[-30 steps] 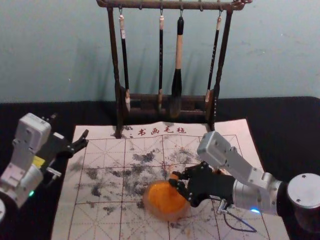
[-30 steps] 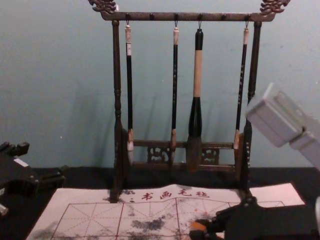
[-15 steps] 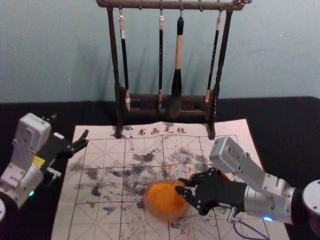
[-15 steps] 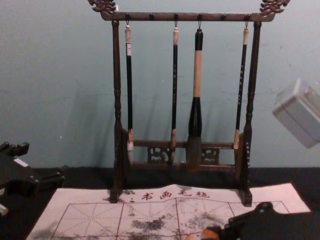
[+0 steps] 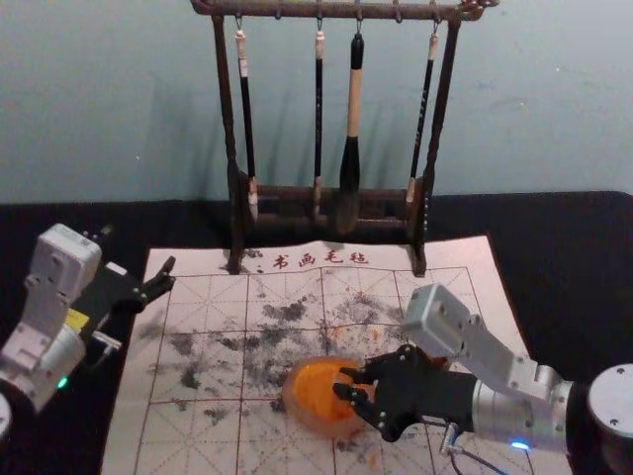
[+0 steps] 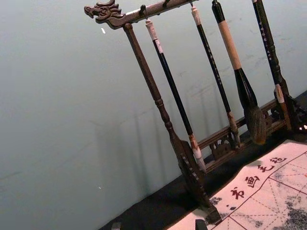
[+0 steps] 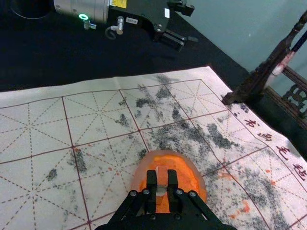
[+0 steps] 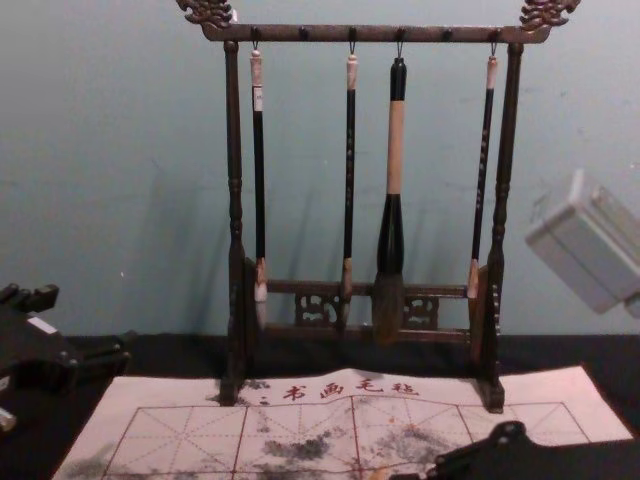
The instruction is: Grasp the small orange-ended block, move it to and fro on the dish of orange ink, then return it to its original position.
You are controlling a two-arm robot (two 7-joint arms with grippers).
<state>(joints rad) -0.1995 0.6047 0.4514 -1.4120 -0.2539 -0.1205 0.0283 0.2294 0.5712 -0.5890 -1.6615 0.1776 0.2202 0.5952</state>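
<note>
Right end effector (image 7: 162, 181): closed around the small block (image 7: 161, 175), held above the dish (image 7: 143, 168); cannot tell whether touching ink.
Orange ink (image 7: 186, 181): best stroked lightly, block level, turning short of the rim.
Dish: midway between the mat's (image 5: 208, 297) left and right edges; avoid shoving.
Left end effector (image 6: 158, 224): parked, spread apart, by the mat's left edge.

There's room to bring a hand in low over the mat (image 5: 188, 435) from its left edge, right up to the dish (image 5: 334, 429). From the right edge you'd bump into the right gripper (image 5: 342, 382) and its arm, reaching over the dish. The left gripper (image 5: 170, 274) crowds the far left corner; the brush rack (image 5: 226, 99) bars the far edge.
</note>
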